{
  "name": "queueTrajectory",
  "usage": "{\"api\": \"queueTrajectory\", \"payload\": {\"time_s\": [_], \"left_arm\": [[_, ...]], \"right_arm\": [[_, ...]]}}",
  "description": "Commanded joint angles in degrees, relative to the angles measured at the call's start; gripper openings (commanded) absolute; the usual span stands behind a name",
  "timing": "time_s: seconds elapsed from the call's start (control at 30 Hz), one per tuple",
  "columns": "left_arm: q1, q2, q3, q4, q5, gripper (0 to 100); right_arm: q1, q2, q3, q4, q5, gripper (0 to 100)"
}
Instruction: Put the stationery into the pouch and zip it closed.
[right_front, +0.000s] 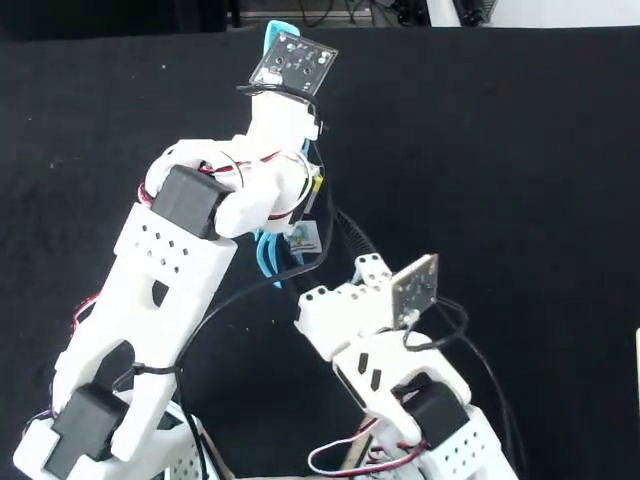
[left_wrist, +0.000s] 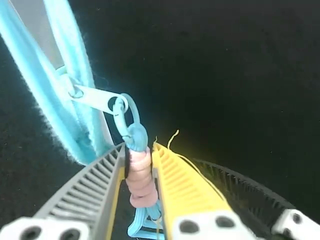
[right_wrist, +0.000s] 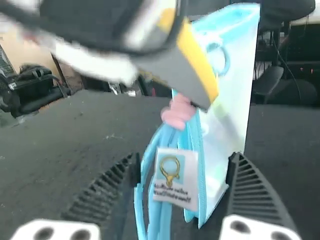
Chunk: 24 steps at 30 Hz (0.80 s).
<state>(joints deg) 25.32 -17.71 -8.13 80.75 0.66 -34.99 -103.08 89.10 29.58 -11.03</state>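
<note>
The left gripper (left_wrist: 139, 147) is pinched tight on the pink charm (left_wrist: 139, 180), which hangs off the blue ring (left_wrist: 125, 112) of the zip pull (left_wrist: 97, 100). So this is the zipping step, by the look of it. The slider (left_wrist: 75, 92) sits just up and left of those fingertips in the left wrist view, with the cord between them drawn straight.

This is the relation that matters. The zip track runs along the light blue pouch (left_wrist: 22, 65) from the top left corner down towards the lower left of the frame. The pull leads off it to the right. Any tug has to follow that track line, not cut across it.

The right gripper (right_wrist: 183, 160) has its jaws set wide, one on each side of the pouch's lower end, and it is closing but does not yet clamp the pouch. In the right wrist view the pouch stands upright from bottom centre to upper right, long axis vertical, zip edge towards the left of the frame. A paper tag (right_wrist: 170, 177) dangles in front.

The left arm is the one on the zip and the right is not holding anything yet. What is inside the pouch cannot be made out.
</note>
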Motion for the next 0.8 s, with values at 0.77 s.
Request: {"api": "queueTrajectory", "payload": {"time_s": [0.77], "left_arm": [[-3.74,-13.27,1.27,-0.70,0.18,3]], "right_arm": [[3.25,-7.52,-6.99,4.66,14.15,1.0]]}}
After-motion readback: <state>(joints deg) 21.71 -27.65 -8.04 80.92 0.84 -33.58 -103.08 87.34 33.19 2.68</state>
